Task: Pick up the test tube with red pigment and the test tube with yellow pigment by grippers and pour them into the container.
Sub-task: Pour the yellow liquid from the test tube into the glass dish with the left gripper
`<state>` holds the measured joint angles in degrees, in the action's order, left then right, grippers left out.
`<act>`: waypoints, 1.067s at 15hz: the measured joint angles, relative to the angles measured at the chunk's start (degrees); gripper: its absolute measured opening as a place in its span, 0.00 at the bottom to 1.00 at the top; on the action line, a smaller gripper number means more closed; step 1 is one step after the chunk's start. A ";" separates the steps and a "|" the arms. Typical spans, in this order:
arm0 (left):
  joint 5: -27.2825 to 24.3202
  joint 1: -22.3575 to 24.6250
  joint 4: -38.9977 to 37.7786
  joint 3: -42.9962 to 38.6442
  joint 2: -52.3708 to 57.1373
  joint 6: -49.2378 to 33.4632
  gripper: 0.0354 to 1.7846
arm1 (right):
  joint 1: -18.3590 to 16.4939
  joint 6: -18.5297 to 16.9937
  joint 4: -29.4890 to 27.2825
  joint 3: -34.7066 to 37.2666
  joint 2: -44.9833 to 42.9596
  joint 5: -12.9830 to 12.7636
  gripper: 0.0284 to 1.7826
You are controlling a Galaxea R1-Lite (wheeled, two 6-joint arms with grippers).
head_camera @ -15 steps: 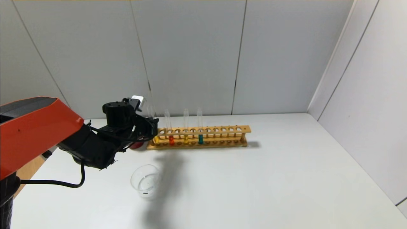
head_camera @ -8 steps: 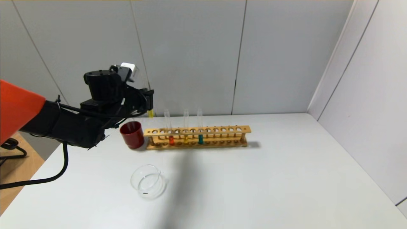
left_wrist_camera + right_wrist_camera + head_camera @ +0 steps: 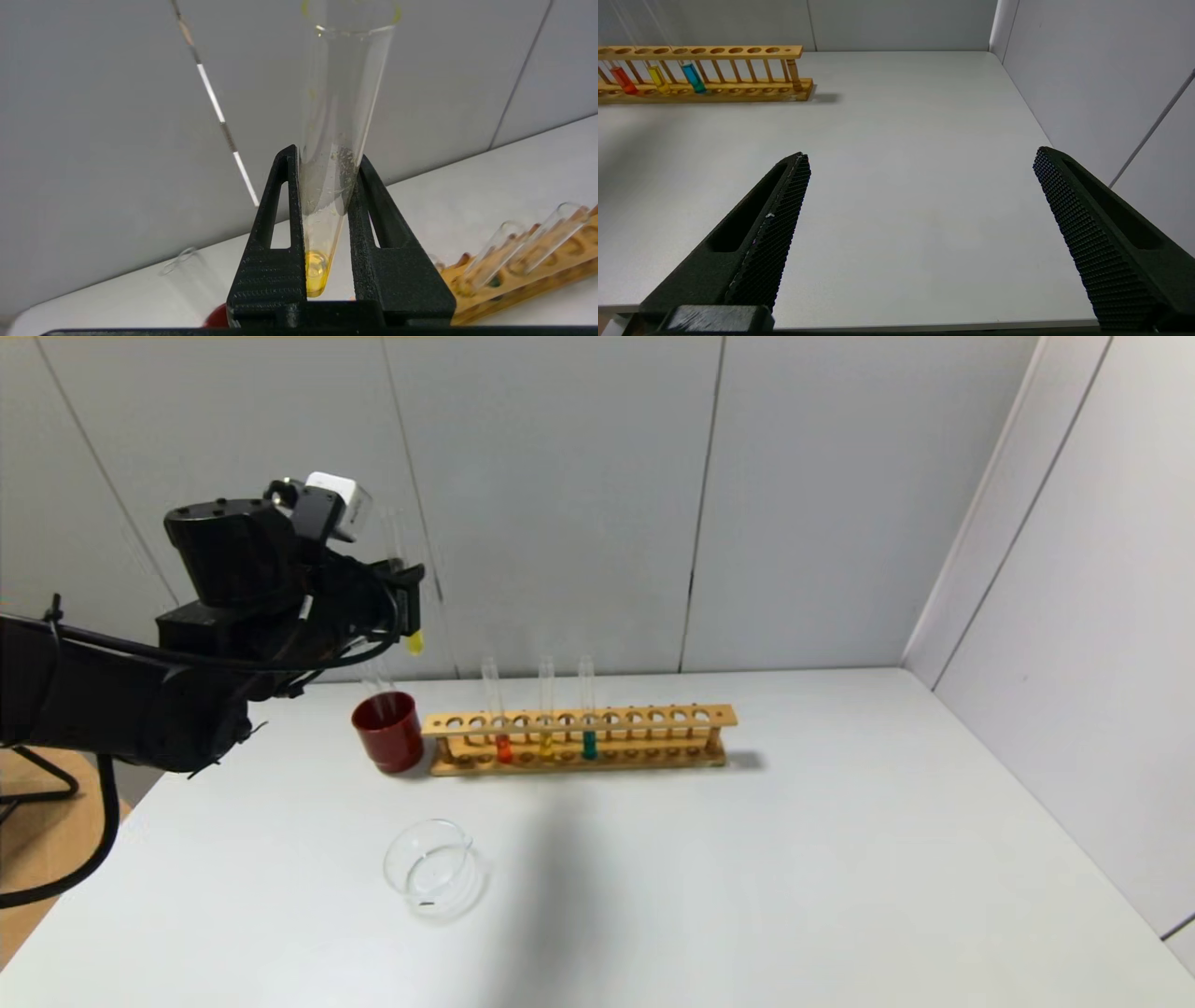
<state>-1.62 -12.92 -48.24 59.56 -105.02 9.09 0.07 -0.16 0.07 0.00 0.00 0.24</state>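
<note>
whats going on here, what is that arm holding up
The left gripper is shut on a slim clear glass test tube with bright yellow liquid at its bottom, held upright high above the white table, clear of the wooden rack. The tubes with red-orange, duller yellow and teal liquid stand in the rack. The low clear glass dish sits nearer, nothing poured yet. The right gripper hangs open over bare table.
</note>
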 joint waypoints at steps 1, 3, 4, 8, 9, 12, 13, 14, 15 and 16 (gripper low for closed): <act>-0.41 0.59 0.30 -0.85 0.94 2.06 0.16 | 0.00 0.00 0.00 0.00 0.00 0.00 0.98; -3.30 2.45 0.59 -3.84 2.29 8.07 0.16 | 0.00 0.00 0.00 0.00 0.00 -0.02 0.98; -5.51 3.39 0.69 -5.95 3.17 10.83 0.16 | 0.00 0.00 0.00 0.00 0.00 0.00 0.98; -9.90 4.05 0.74 -11.93 9.65 12.62 0.16 | -0.02 0.00 0.00 0.00 0.00 0.00 0.98; -9.97 4.00 0.61 -13.79 11.40 11.87 0.16 | -0.02 0.02 0.04 0.00 0.00 0.00 0.98; -10.41 3.75 0.45 -20.29 16.15 11.41 0.16 | 0.02 0.00 0.00 0.00 0.00 0.00 0.98; -11.13 3.83 0.59 -22.63 17.65 11.48 0.16 | 0.00 0.00 0.02 0.00 0.00 0.00 0.98; -12.24 3.80 0.83 -25.05 19.25 11.72 0.16 | -0.02 0.00 0.02 0.00 0.00 -0.02 0.98; -13.53 3.78 1.22 -27.15 21.13 12.68 0.16 | -0.02 0.00 0.02 0.00 0.00 0.00 0.98; -14.34 3.75 2.29 -28.43 22.75 14.88 0.16 | 0.02 0.00 0.02 0.00 0.00 0.00 0.98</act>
<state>-15.96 -9.17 -45.95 31.13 -82.27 23.98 0.10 -0.16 0.10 0.00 0.00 0.24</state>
